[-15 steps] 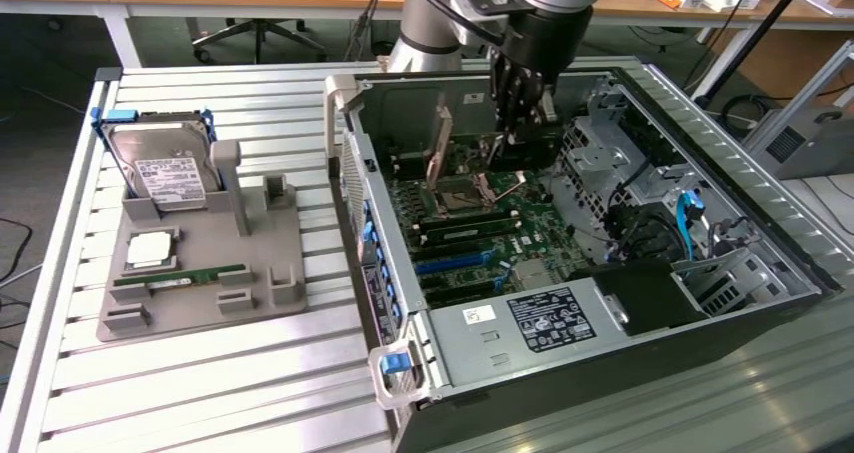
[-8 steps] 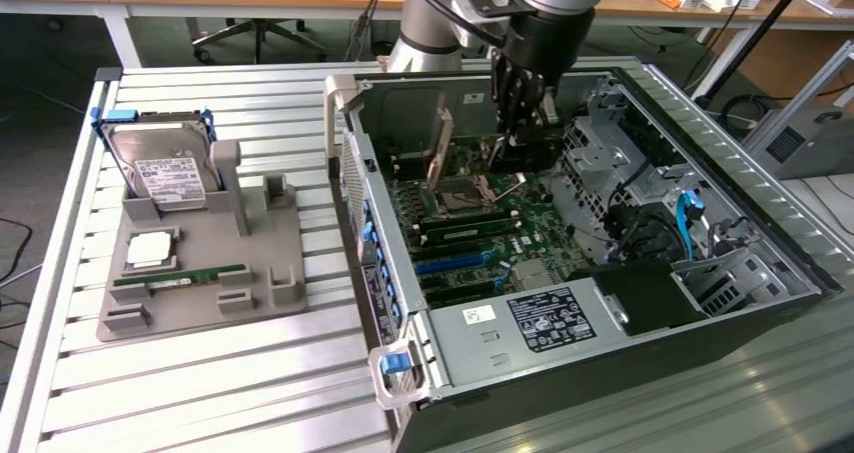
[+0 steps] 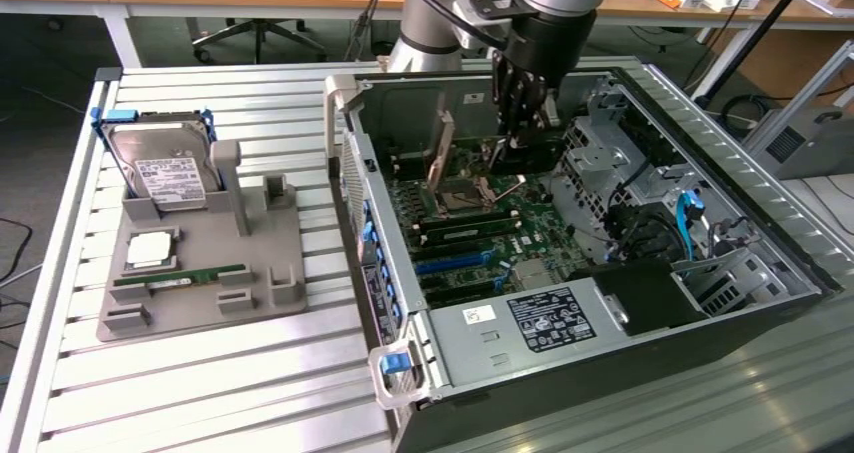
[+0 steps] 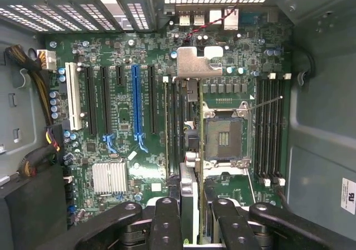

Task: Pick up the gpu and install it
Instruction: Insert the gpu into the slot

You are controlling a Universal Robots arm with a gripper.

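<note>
Slatted table (image 3: 200,373) holds an open computer (image 3: 407,108). The gripper (image 4: 194,219) clamps the gpu (image 4: 189,191) above the motherboard (image 4: 122,116). The install is under way, and seating likely needs alignment with the blue slot (image 3: 447,261) at its seven o'clock.

No text is resolving cleanly here. Power supply label (image 3: 543,321) is showing dense black print and certification-type symbols on white, none readable. Small white sticker (image 3: 478,315) just beside it is carrying a dark mark, illegible. Hard drive label (image 3: 175,181), on the grey holder (image 3: 200,303) toward the counter (image 3: 200,393) edge at the exterior view's left, is showing printed lines, unreadable. Case-wall sticker (image 4: 349,196) is showing what looks like a UL-type logo, cut off.
</note>
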